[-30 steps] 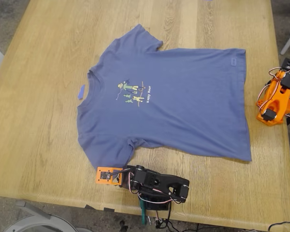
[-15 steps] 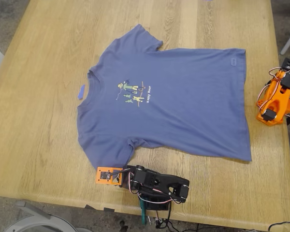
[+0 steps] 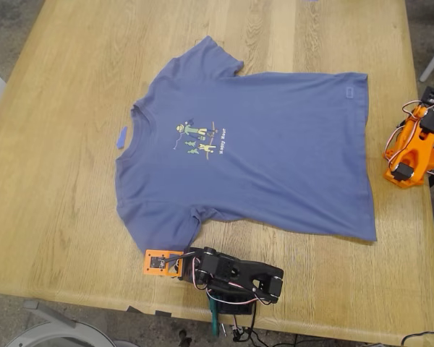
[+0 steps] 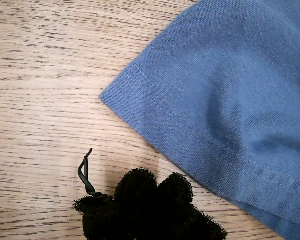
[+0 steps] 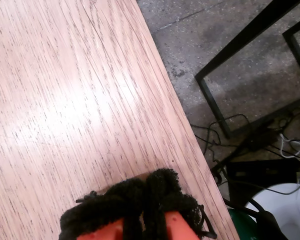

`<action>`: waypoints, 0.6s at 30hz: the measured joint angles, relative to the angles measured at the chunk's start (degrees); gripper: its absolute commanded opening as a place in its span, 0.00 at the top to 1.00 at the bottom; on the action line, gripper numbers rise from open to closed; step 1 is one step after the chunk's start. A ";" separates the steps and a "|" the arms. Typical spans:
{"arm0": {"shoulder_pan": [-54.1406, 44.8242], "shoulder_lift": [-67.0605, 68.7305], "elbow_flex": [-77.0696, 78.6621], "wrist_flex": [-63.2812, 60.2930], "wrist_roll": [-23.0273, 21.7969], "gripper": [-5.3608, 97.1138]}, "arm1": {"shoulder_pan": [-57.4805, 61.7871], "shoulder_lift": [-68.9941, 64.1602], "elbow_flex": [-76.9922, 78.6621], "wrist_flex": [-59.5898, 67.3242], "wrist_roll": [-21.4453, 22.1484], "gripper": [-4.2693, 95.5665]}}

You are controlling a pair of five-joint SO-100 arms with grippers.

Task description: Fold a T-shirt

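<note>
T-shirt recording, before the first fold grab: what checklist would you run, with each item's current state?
1. T-shirt spread flat, print up, nothing folded: ok.
2. Sleeve hem within my first claw's sight, lying flat on the table: ok.
3. My first claw open for a grab: not ok, its padded tips meet and hold nothing.
4. My second claw near the cloth: not ok, it is over bare wood by the table edge with its tips together.
5. Small blue scrap clear of the collar: ok.
</note>
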 measured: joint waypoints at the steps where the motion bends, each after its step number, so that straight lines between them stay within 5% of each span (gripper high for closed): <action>1: 0.00 0.00 0.00 0.00 0.00 0.95 | 0.00 0.00 0.00 0.00 0.00 0.96; 12: 6.24 0.00 0.00 -0.09 -0.35 0.95 | 0.26 0.00 0.00 0.00 0.00 0.90; 15: 6.50 0.00 0.00 -0.35 -3.96 0.89 | 0.26 0.00 0.00 0.00 -0.35 0.87; 18: 7.65 0.00 0.00 -0.35 -8.70 0.88 | 0.26 -0.09 0.00 -1.67 -5.63 0.83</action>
